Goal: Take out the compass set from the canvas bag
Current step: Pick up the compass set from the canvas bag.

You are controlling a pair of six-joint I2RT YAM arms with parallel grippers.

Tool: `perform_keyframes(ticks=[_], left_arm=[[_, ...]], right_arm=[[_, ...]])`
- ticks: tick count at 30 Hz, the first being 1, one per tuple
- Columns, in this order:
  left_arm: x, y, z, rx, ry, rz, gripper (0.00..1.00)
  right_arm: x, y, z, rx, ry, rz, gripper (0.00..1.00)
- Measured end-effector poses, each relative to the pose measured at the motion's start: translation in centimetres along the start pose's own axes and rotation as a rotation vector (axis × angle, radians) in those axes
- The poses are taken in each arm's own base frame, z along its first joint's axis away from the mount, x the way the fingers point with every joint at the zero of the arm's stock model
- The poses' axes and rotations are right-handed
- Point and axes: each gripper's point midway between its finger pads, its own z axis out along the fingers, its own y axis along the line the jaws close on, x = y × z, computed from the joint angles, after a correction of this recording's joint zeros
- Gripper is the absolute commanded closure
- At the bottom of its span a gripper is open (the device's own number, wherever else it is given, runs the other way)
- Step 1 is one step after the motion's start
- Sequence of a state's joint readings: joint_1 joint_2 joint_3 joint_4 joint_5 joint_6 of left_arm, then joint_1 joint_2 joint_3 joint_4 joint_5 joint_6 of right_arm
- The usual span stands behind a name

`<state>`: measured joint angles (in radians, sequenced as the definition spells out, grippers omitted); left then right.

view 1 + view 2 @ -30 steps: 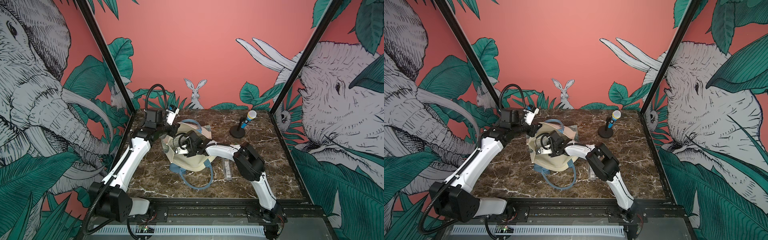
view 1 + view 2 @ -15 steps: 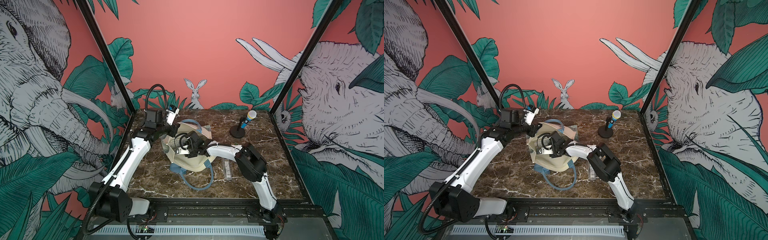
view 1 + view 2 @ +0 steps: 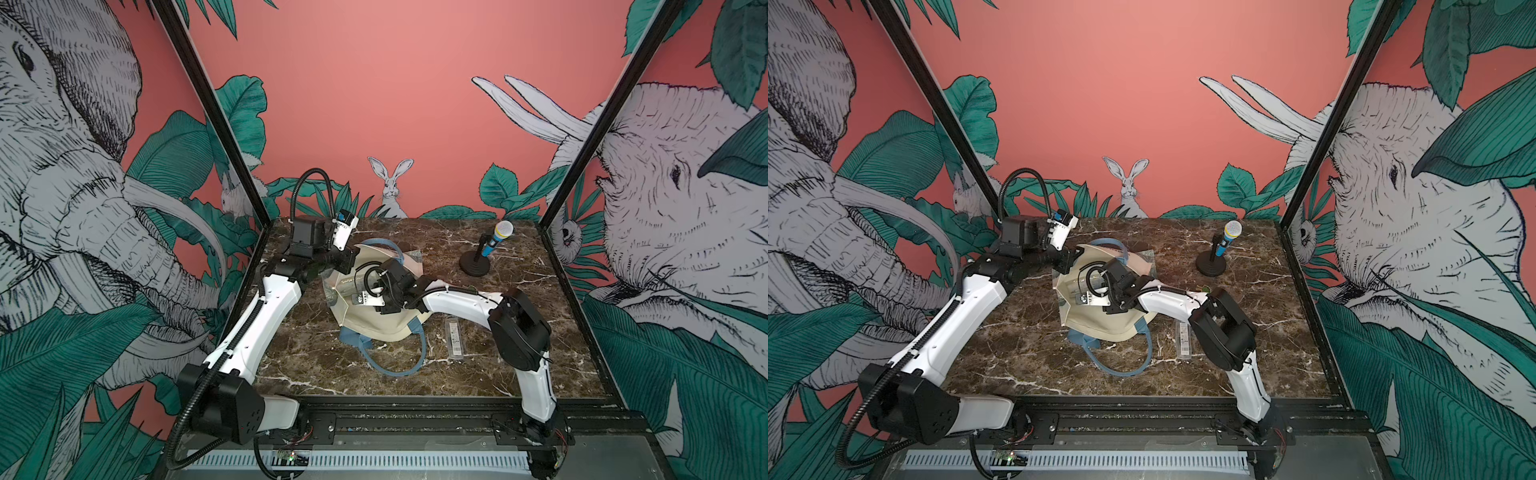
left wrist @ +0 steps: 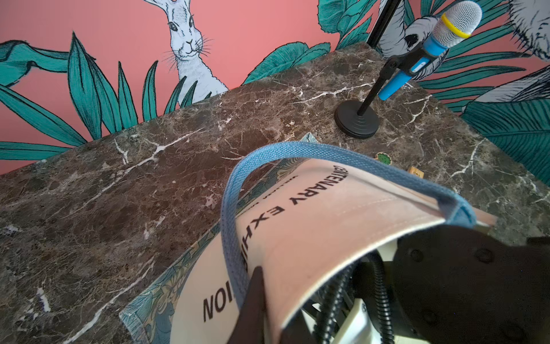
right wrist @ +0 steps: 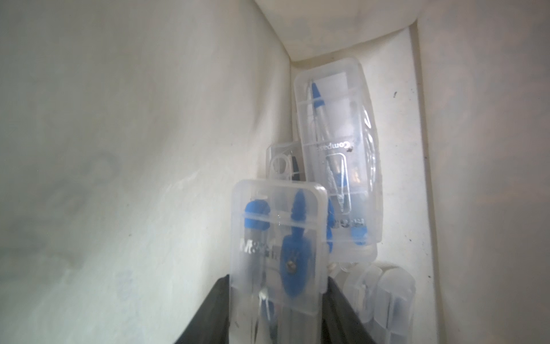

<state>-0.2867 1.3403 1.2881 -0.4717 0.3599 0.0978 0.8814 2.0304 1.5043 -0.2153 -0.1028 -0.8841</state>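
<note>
canvas bag point(image 3: 376, 328): cream cloth, slumped on the table point(image 3: 316, 357), blue handles at its near and far sides, mouth gaping.
compass set point(image 5: 276, 238): clear case with a blue compass, inside the bag; its long axis runs along the gripper's reach, free end pointing left, deeper in.
right gripper point(image 5: 275, 281): inside the bag, clamped on that case's end.
left gripper point(image 3: 352, 254): pressed together on the bag's far-left rim.
second clear case point(image 5: 336, 143): farther inside, in the corner.

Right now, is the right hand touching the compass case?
Touching. The right wrist view shows the compass case pinched between the dark fingers of the right hand, inside the canvas bag.
</note>
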Motion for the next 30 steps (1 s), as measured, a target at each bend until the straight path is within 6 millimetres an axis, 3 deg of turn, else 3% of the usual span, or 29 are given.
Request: perform_keyframes(ticks=[7, 13, 23, 30], left_arm=[[0.0, 0.0, 0.0, -0.002, 0.000, 0.000, 1.00], [0.0, 0.0, 0.0, -0.003, 0.000, 0.001, 1.00], [0.0, 0.1, 0.0, -0.006, -0.002, 0.001, 1.00], [0.0, 0.1, 0.0, -0.006, -0.002, 0.001, 1.00]], right_arm=[[0.1, 0.0, -2.6, 0.007, 0.010, 0.022, 0.68], [-0.5, 0.2, -6.2, 0.021, -0.004, 0.054, 0.68], [-3.6, 0.5, -13.7, 0.060, -0.085, 0.150, 0.68], [-2.8, 1.4, -20.0, 0.123, -0.124, 0.294, 0.68]])
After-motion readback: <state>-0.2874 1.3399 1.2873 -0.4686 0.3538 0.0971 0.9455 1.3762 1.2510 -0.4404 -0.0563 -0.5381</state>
